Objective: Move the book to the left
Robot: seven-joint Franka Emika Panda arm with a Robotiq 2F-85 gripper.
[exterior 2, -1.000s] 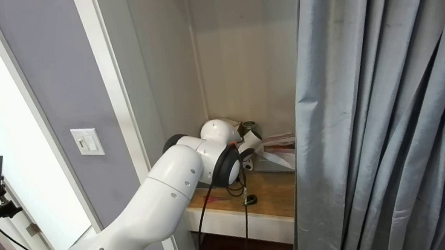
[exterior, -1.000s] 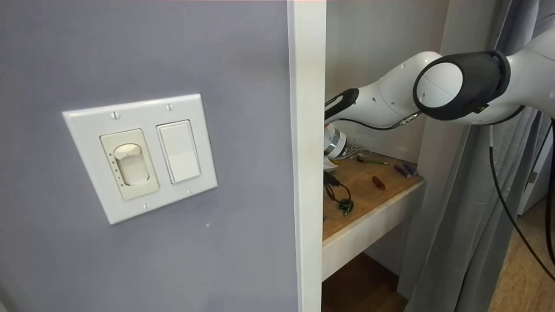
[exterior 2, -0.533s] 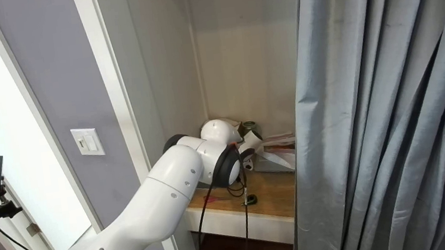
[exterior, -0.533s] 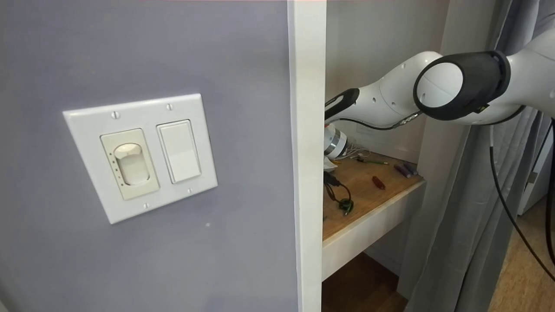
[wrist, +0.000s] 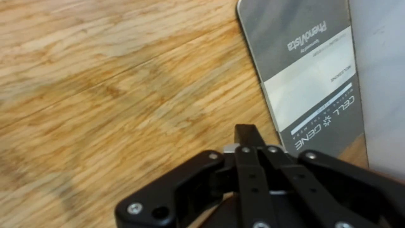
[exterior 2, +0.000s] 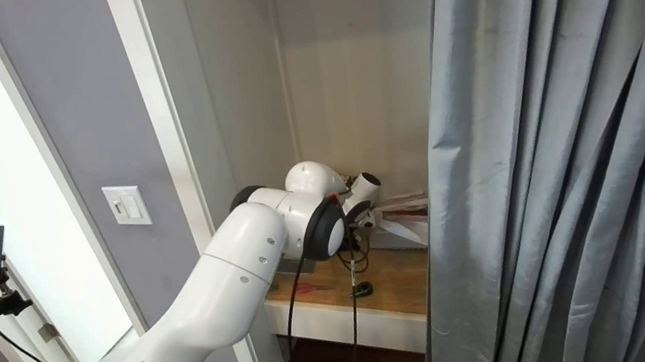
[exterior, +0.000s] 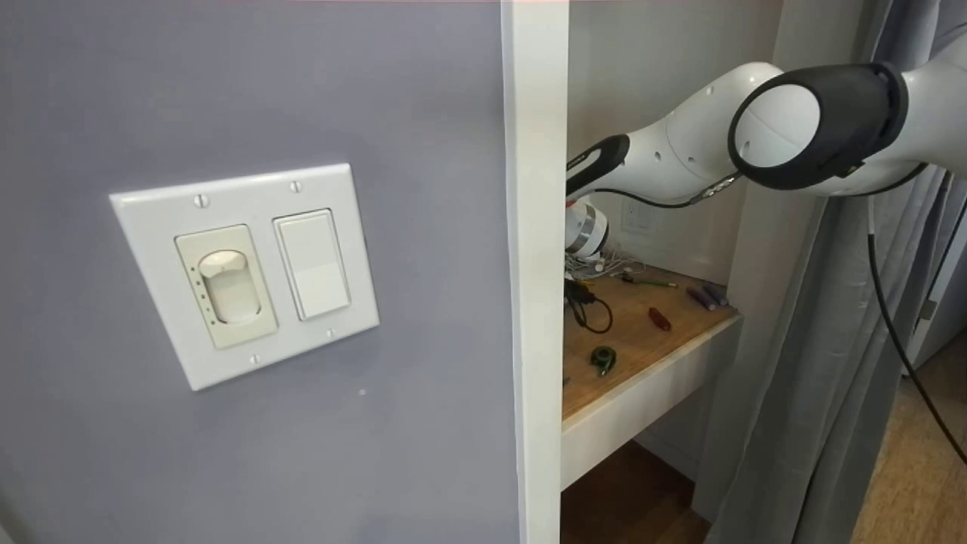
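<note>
Plainly, the book [wrist: 308, 68] lay flat at the upper right

Indeed, the wrist view showed its glossy grey cover, crossed by a pale band, with one rounded corner and lettering that stood upside down. Beneath lay the wooden shelf [wrist: 126, 95], its honey-coloured grain streaky and cut by a thin slanting seam. A smooth, pale surface [wrist: 384, 79] bordered the book on the right. At the bottom of the frame stood the claw [wrist: 252, 137], black and angular, its fingers [wrist: 250, 167] pressed together near the book's lower left edge; whether they touched it, I could not tell.

In an exterior view, the arm [exterior 2: 234, 267], all smooth white curves and dark rounded caps, reached over the shelf from the lower left. A grey curtain [exterior 2: 499, 151] hung at the right in deep, soft folds. Red-handled scissors [exterior 2: 311, 287] and a small, rounded green item [exterior 2: 363, 289] lay near the shelf's front edge.
</note>
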